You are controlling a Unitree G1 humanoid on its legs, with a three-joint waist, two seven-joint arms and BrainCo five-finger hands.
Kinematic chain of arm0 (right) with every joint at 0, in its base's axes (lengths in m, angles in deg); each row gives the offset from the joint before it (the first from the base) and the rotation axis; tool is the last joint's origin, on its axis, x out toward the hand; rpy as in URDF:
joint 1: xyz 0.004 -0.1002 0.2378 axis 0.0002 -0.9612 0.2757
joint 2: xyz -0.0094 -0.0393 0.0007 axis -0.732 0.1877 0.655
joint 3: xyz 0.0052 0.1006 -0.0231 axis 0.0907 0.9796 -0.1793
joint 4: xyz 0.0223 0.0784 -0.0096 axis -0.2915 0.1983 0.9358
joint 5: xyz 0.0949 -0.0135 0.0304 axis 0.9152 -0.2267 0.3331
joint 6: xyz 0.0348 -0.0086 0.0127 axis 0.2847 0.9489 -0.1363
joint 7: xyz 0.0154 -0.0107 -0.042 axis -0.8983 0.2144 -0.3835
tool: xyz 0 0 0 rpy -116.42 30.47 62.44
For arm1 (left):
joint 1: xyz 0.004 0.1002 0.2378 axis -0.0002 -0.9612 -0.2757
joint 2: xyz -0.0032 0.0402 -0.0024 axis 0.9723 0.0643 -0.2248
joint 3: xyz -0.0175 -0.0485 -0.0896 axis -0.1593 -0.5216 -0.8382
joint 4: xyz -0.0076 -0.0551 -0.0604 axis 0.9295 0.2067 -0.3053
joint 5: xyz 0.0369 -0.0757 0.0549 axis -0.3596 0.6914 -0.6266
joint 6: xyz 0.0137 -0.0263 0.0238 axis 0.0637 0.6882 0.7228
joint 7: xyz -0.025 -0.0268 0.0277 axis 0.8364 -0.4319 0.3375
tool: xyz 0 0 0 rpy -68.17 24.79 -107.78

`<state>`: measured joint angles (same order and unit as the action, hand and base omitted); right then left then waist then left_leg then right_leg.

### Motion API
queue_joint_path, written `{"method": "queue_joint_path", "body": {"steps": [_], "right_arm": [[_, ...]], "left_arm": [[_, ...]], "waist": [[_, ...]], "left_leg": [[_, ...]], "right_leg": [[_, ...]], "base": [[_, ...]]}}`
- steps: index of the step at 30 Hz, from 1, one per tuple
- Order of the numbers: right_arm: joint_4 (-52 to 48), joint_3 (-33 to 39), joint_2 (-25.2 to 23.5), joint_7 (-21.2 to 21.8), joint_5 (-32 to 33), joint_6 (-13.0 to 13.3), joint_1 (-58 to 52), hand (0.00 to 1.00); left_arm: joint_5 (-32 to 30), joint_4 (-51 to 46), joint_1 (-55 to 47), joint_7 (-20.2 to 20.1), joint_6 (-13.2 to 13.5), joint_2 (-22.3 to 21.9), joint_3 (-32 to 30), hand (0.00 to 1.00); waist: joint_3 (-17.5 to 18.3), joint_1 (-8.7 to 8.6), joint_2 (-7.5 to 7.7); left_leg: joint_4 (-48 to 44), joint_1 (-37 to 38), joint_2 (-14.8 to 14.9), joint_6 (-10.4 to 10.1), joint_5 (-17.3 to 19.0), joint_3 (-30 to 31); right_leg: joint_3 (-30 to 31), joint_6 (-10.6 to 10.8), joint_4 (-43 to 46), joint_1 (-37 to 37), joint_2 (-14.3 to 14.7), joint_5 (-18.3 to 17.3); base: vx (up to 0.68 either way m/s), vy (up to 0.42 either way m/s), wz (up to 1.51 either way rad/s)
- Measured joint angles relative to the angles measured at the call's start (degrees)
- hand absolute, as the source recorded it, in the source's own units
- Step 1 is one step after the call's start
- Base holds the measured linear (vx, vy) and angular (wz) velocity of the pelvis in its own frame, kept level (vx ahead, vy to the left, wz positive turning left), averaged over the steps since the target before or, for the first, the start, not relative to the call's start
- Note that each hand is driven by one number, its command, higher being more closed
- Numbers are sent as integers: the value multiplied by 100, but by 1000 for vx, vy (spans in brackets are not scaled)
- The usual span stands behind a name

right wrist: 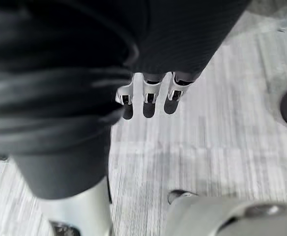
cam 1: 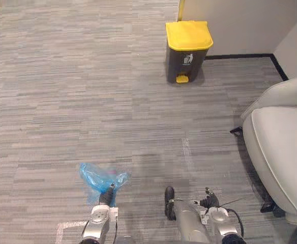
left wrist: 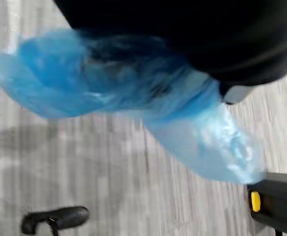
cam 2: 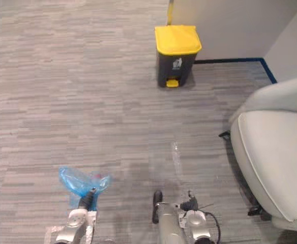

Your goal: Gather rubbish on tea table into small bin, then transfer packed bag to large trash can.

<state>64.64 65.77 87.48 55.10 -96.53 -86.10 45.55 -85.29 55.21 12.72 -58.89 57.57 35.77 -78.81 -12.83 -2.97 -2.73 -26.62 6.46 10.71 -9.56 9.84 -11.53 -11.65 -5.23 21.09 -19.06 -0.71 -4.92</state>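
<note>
A crumpled blue plastic bag (cam 1: 98, 178) hangs low over the grey carpet at the lower left, and my left hand (cam 1: 107, 196) is shut on its gathered top. From the left wrist the bag (left wrist: 133, 93) bulges out past the dark cover. The large trash can (cam 1: 187, 51), dark grey with a closed yellow lid and a yellow pedal, stands far ahead against the wall, well apart from the bag. A corner of the can (left wrist: 276, 206) also shows beyond the bag. My right hand (cam 1: 169, 202) hangs at the lower middle, its fingers (right wrist: 151, 91) relaxed and holding nothing.
A pale grey armchair (cam 1: 280, 147) fills the right side, its dark base close to my right arm. The beige wall (cam 1: 240, 25) with a dark skirting runs behind the can. Carpet stretches between me and the can.
</note>
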Motion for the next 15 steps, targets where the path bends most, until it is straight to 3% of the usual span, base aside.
{"method": "queue_joint_path", "body": {"steps": [1, 2, 4, 6, 7, 9, 11, 12, 13, 14, 15], "right_arm": [[-30, 20, -71, -11, 1, -38, -92, 0], [-161, 17, -114, -11, 3, -36, -187, 0], [-287, 21, -132, -10, 18, -25, -292, 0], [-283, 81, -144, -10, 117, -26, -229, 0], [-280, 109, -181, -9, 117, -32, -224, 0], [-260, 313, -249, -23, 119, -34, -190, 0], [-150, 327, -197, -53, 118, -34, -221, 0], [-3, 311, -101, -68, 116, -42, -258, 0], [58, 299, -99, -81, 116, -64, -250, 0], [79, 245, -173, -79, 112, -76, -317, 0], [68, 236, -260, -77, 105, -73, -431, 0]], "left_arm": [[-1, -7, -23, -17, -2, -76, -8, 100], [0, -86, -74, -45, 1, -173, -32, 100], [3, -213, -178, -85, 4, -263, -38, 100], [4, -259, -204, -137, 2, -336, -37, 100], [1, -259, -206, -142, 0, -339, -37, 100], [-3, -238, -226, -142, -7, -347, -39, 100], [-2, -228, -243, -139, -6, -378, -38, 100], [-2, -184, -280, -137, -5, -392, -38, 100], [-2, -94, -279, -133, -8, -372, -44, 100], [-3, -54, -341, -132, -13, -327, -37, 100], [-3, -4, -383, -131, -21, -266, -35, 100]], "waist": [[-12, 6, 6], [-23, 63, 39], [0, 157, 97], [19, 301, 114], [12, 334, 127], [-36, 356, 218], [-16, 375, 185], [66, 411, 33], [103, 455, 12], [201, 492, 174], [317, 488, 387]], "left_leg": [[-1017, -308, 184, -26, -181, 176], [-2146, -710, 362, 61, 86, 140], [-2672, -1207, 398, 260, 321, -2], [-1984, -1846, 319, 520, 510, -199], [-1615, -1976, 253, 534, 516, -200], [34, -2178, -219, 533, 350, -17], [1357, -2206, -477, 403, -152, 289], [1723, -2185, -453, 291, -622, 437], [1611, -2118, -490, 416, -911, 428], [1384, -2135, -680, 610, -826, 380], [1251, -2108, -883, 698, -516, 178]], "right_leg": [[0, -44, -288, 463, 76, -48], [18, -88, -617, 998, 154, -98], [131, -128, -855, 1406, 161, -257], [371, -27, -1099, 1728, 137, -268], [434, 20, -1140, 1786, 96, -287], [611, 232, -1212, 2000, -163, -406], [767, 451, -1371, 2200, -267, -514], [933, 622, -1398, 2260, -213, -662], [1088, 714, -1354, 2332, -262, -778], [1269, 846, -1267, 2363, -432, -926], [1417, 990, -869, 2230, -695, -1074]], "base": [[526, -131, 1], [437, -93, -5], [321, -21, -26], [357, 44, -52], [388, 129, -47], [375, 166, -31], [379, 254, -41], [406, 337, -68], [510, 410, -76], [463, 314, -60], [463, 291, -42]]}}
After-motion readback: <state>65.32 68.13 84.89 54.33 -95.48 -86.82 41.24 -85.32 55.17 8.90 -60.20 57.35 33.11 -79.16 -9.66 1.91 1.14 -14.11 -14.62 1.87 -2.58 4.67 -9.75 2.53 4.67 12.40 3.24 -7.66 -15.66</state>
